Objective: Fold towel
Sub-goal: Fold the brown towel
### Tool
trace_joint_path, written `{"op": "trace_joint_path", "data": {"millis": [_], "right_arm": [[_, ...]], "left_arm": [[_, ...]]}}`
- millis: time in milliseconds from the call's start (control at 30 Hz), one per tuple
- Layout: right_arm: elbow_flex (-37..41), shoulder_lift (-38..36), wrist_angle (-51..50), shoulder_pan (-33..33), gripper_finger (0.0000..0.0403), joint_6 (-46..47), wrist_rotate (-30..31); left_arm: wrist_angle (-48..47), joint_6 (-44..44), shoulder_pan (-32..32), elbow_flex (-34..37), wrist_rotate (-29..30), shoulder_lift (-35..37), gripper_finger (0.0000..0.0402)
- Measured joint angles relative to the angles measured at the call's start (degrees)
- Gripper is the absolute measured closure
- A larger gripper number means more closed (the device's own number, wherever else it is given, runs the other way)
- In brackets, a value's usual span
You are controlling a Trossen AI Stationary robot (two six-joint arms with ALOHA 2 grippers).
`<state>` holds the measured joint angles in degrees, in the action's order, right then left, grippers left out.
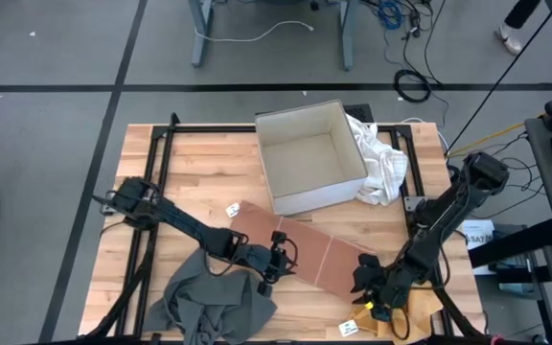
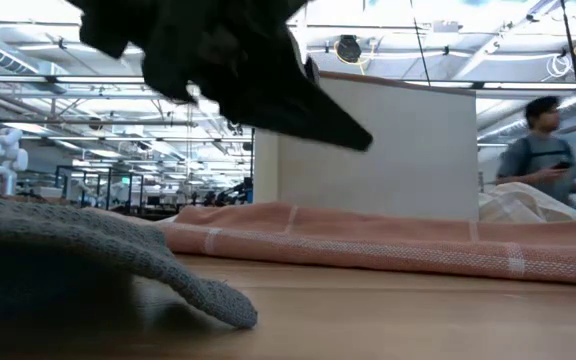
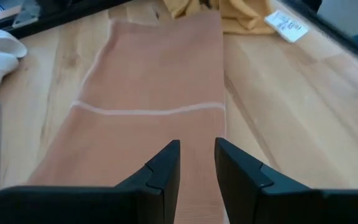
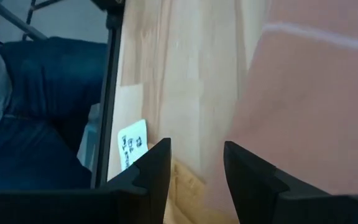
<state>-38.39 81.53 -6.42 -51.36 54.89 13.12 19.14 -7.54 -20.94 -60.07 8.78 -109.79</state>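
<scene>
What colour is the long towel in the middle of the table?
The towel is salmon pink with thin pale stripes, clearest in the left wrist view.

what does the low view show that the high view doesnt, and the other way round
Only the low view: a person standing in the room behind the table. Only the high view: the open top of the white box, the right arm and right gripper at the towel's end. Both: the pink towel lying flat, and the grey cloth.
</scene>
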Motion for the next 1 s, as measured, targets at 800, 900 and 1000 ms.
{"op": "trace_joint_path", "data": {"millis": [800, 900, 1000], "right_arm": [[-12.0, 15.5, -18.2, -1.1, 0.0268, 4.0, -2.3], [-12.2, 16.4, -17.9, -0.8, 0.0268, 4.8, -1.8], [-12.2, 16.6, -17.9, -0.8, 0.0273, 5.3, -1.7]], "left_arm": [[8.8, -0.1, 1.0, -2.8, -4.1, -7.4, 0.0296], [7.6, 0.0, 1.2, -2.8, -4.0, -7.4, 0.0296], [4.2, -0.3, 1.5, -2.8, -3.6, -7.4, 0.0296]]}}
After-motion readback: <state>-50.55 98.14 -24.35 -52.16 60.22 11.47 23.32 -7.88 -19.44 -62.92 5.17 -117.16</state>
